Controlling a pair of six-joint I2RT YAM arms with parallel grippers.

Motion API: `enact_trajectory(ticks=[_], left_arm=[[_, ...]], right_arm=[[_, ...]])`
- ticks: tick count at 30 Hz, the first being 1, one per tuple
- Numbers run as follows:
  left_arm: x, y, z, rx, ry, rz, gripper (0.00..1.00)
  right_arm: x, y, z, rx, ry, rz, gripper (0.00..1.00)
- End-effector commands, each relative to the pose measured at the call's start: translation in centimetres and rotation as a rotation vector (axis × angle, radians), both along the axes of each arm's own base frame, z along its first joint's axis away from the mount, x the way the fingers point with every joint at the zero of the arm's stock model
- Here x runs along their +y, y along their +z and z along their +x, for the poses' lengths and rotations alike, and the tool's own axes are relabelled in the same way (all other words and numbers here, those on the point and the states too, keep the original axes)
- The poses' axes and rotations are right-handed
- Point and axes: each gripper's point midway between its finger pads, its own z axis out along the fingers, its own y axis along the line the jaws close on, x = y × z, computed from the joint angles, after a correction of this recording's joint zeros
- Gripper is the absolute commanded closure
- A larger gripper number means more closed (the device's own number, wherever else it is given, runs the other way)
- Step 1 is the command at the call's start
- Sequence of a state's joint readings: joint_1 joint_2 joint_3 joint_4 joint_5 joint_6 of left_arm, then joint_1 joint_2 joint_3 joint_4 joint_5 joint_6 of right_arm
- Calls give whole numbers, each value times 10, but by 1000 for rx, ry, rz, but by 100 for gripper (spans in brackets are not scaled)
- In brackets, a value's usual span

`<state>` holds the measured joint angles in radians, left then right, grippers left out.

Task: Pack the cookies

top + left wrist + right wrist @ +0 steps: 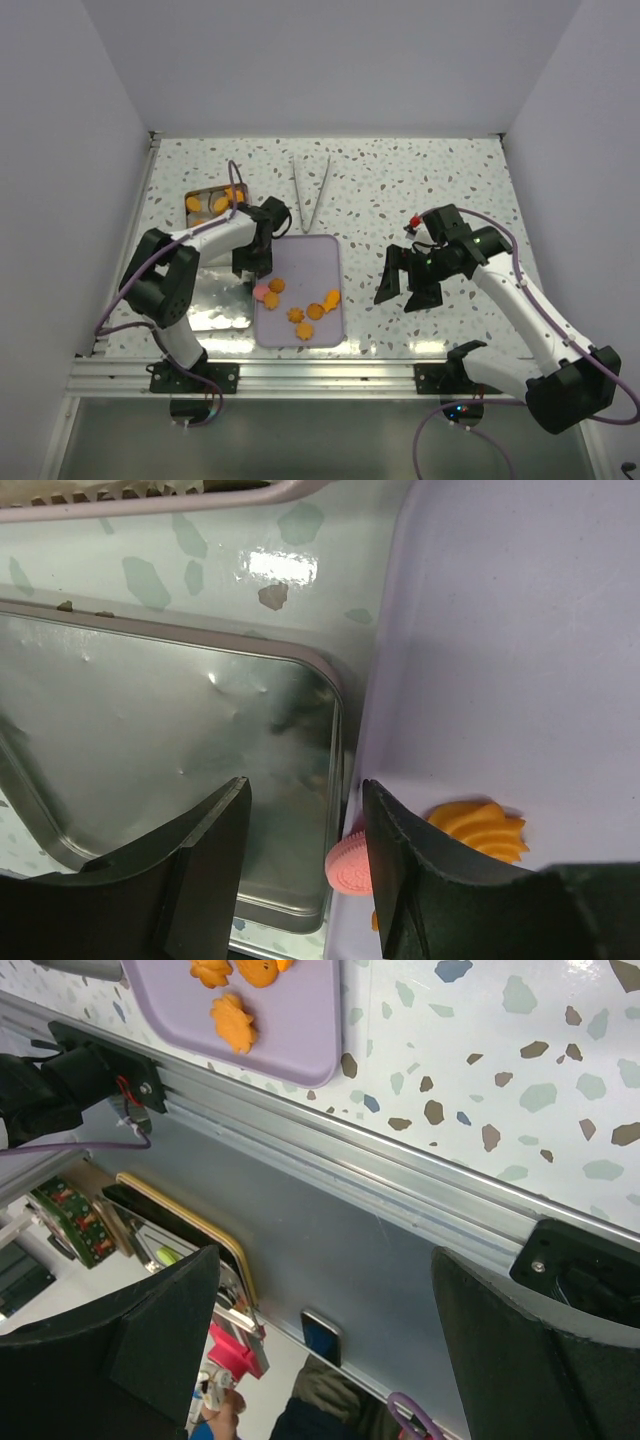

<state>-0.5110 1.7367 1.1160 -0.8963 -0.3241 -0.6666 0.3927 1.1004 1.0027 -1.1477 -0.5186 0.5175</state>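
Several orange cookies (296, 315) and one pink cookie (261, 292) lie on a lavender tray (310, 255). More orange cookies (194, 205) sit in the small square tin (236, 189) at the back left. My left gripper (254, 272) hangs open over the tray's left edge. In the left wrist view its gripper (305, 800) straddles that edge, and the pink cookie (348, 866) lies between the jaws against the right finger (400, 870), clear of the left one. An orange cookie (482, 830) lies just beyond. My right gripper (408, 282) is wide open and holds nothing.
A shallow silver tin tray (215, 305) lies left of the lavender tray, its rim (338, 740) close to it. Metal tongs (307, 195) rest at the back centre. The right wrist view looks past the table's metal front rail (420, 1195).
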Motion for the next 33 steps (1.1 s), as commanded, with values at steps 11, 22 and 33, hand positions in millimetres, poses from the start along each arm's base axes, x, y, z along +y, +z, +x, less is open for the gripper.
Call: enact_trajectory(ticks=[11, 22, 33], left_arm=[[10, 48, 42, -230, 88, -4, 48], [6, 19, 46, -177, 99, 12, 50], [8, 1, 44, -133, 99, 46, 50]], right_arm=[[4, 7, 6, -23, 42, 0, 10], [5, 4, 7, -19, 46, -3, 10], [6, 4, 8, -21, 45, -2, 10]])
